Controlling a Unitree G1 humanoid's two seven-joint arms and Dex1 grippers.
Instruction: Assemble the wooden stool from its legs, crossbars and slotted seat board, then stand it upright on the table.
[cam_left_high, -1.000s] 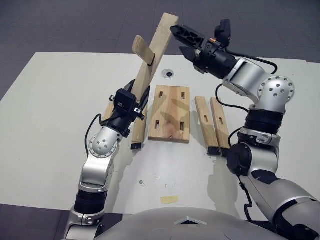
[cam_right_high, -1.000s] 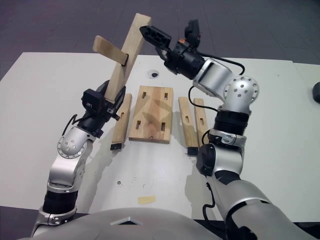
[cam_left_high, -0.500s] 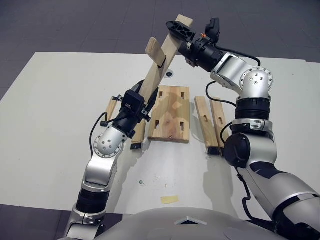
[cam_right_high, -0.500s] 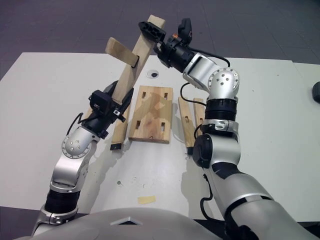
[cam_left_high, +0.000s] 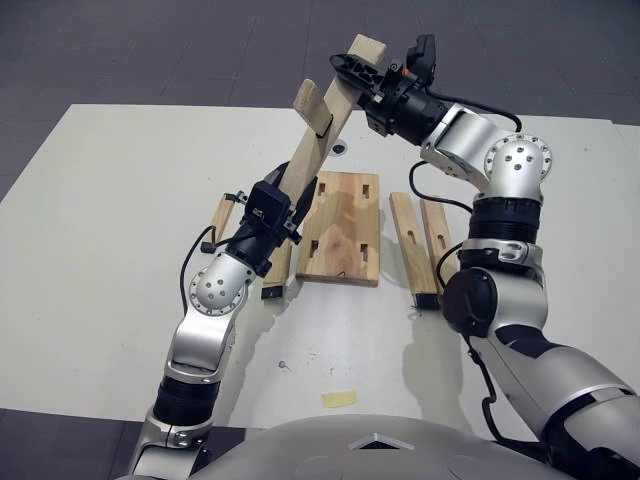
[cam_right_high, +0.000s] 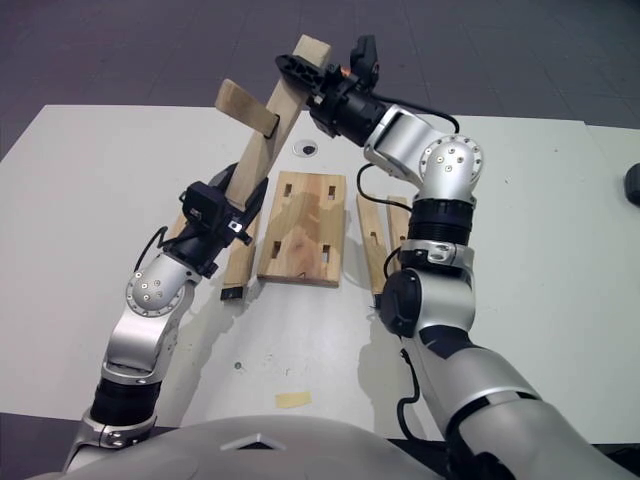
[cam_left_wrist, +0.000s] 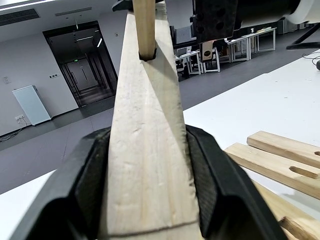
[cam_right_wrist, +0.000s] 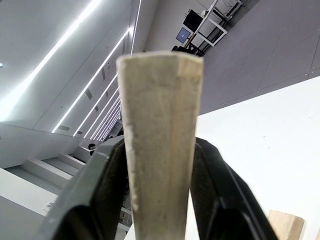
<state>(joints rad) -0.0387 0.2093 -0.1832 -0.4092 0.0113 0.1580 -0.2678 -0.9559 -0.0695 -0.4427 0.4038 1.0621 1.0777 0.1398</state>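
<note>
Left gripper (cam_left_high: 279, 197) is clenched on the lower end of the raised leg (cam_left_high: 322, 125), centre-left of the head view. In the wrist view both fingers (cam_left_wrist: 90, 185) press against the leg's sides.

Right gripper (cam_left_high: 356, 72) is clamped on the same leg's top end, upper middle of the frame. Its fingers (cam_right_wrist: 107, 190) flank the end grain on both sides.

The leg is off the table (cam_left_high: 110, 200) and tilted, with its top leaning toward the upper right. The crossbar (cam_left_high: 311, 104) sits in the leg's slot near the top and sticks out toward the upper left.

Seat board (cam_left_high: 342, 227) lies flat at frame centre on the table, four slots showing. Two loose legs (cam_left_high: 413, 243) lie side by side just right of the board. Another leg (cam_left_high: 277, 268) lies just left of the board, partly hidden by the left arm. One more wooden piece (cam_left_high: 218, 213) is further left, mostly hidden; can't tell which part it is. A scrap of tape (cam_left_high: 338, 398) sits at lower middle.
</note>
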